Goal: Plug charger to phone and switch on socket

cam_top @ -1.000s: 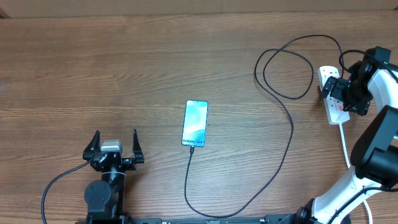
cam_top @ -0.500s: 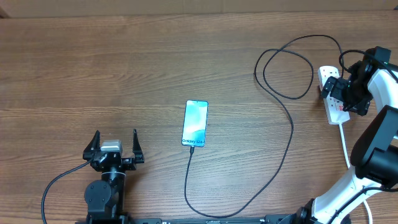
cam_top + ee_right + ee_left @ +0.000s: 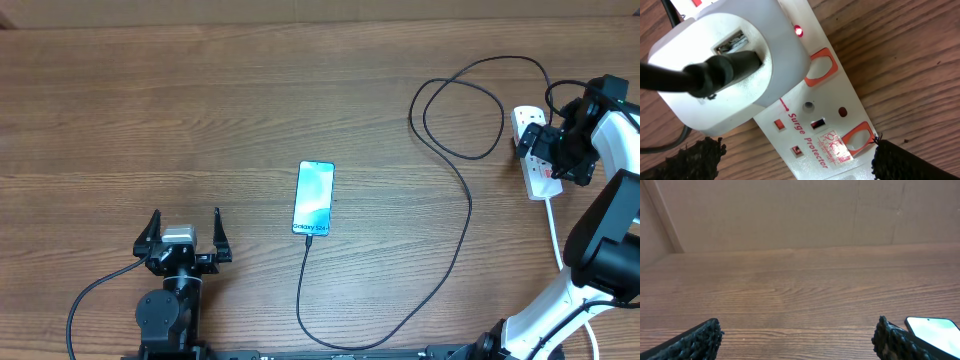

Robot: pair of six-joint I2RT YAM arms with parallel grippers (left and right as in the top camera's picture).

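Observation:
The phone [image 3: 313, 198] lies flat mid-table, its light blue screen up; its corner [image 3: 935, 330] shows past my left fingertip. The charger cable [image 3: 468, 215] runs from the phone's near end, curves right and loops to the socket [image 3: 542, 172] at the far right. In the right wrist view its black connector [image 3: 725, 72] sits in a white adapter [image 3: 730, 65] plugged into the socket [image 3: 830, 115], beside a lit red lamp [image 3: 799, 31] and an orange-red switch [image 3: 860, 138]. My right gripper [image 3: 800, 162] hovers open just above the strip. My left gripper [image 3: 185, 232] rests open and empty near the front edge.
The socket's thick white cord [image 3: 553, 232] trails toward the front beside my right arm's base [image 3: 600, 260]. The charger cable forms one loop [image 3: 462, 108] left of the socket. A brown wall [image 3: 790, 215] bounds the table's far edge.

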